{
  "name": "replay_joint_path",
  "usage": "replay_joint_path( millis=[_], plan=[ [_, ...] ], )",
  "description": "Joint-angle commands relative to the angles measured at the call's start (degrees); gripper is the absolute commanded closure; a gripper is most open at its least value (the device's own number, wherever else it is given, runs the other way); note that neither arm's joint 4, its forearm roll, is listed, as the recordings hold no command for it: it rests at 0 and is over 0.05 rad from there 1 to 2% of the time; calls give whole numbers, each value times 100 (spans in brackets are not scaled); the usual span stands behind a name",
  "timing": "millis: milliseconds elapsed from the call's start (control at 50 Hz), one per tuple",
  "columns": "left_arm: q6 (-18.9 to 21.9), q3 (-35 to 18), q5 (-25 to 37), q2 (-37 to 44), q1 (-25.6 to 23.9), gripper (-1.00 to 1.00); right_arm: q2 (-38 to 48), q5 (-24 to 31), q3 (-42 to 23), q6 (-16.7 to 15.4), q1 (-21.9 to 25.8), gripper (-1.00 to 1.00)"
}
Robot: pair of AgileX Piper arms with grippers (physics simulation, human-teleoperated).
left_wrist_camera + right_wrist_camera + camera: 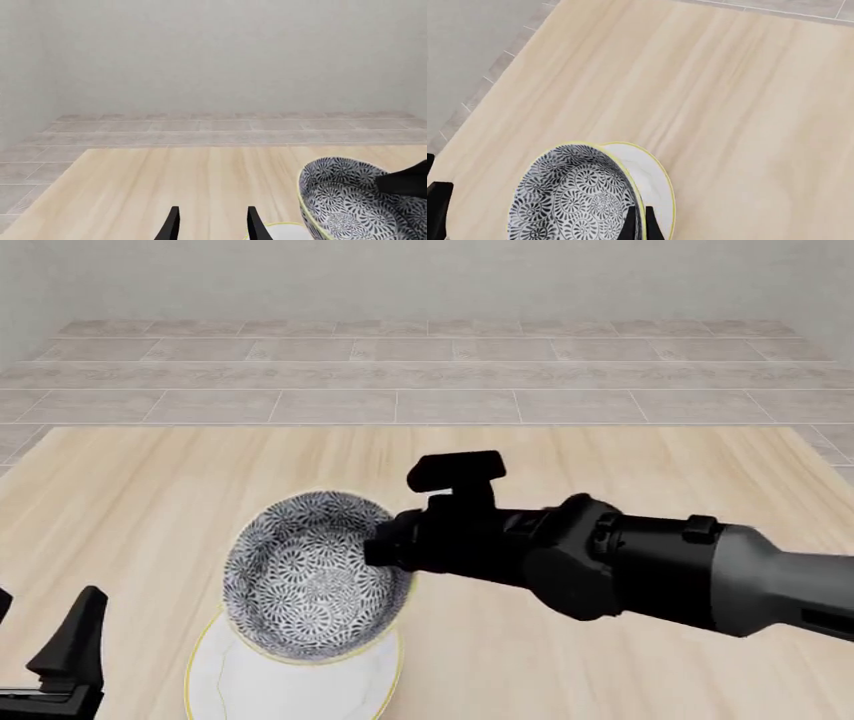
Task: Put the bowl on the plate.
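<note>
Grey-and-white floral bowl (pixel 314 585), white yellow-rimmed plate (pixel 287 688), pale wood-grain table (pixel 561 670), black right pincer (pixel 638 222).

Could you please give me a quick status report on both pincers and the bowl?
Right pincer shut on the bowl rim, bowl tilted over the plate. Left pincer open, empty, off to the side. Nothing in the way.

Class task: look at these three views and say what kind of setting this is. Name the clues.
Most likely a simulated tabletop workspace, not a real room. Clues: a pale wooden table with flat, rendered grain, a grey tiled floor meeting a blank wall, and only a patterned bowl held tilted over a white plate by the right gripper.
</note>
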Motion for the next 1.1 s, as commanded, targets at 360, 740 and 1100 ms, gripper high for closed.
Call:
replay_joint_path(
  millis=[360,740,1100],
  plan=[
    [-5,10,-4,-7,-3,-100,586,-117,-298,200,215,100],
    [12,15,6,-7,-9,-100,740,-352,-140,354,387,100],
    [20,16,2,-7,-8,-100,1001,-617,-17,546,371,100]
  ],
)
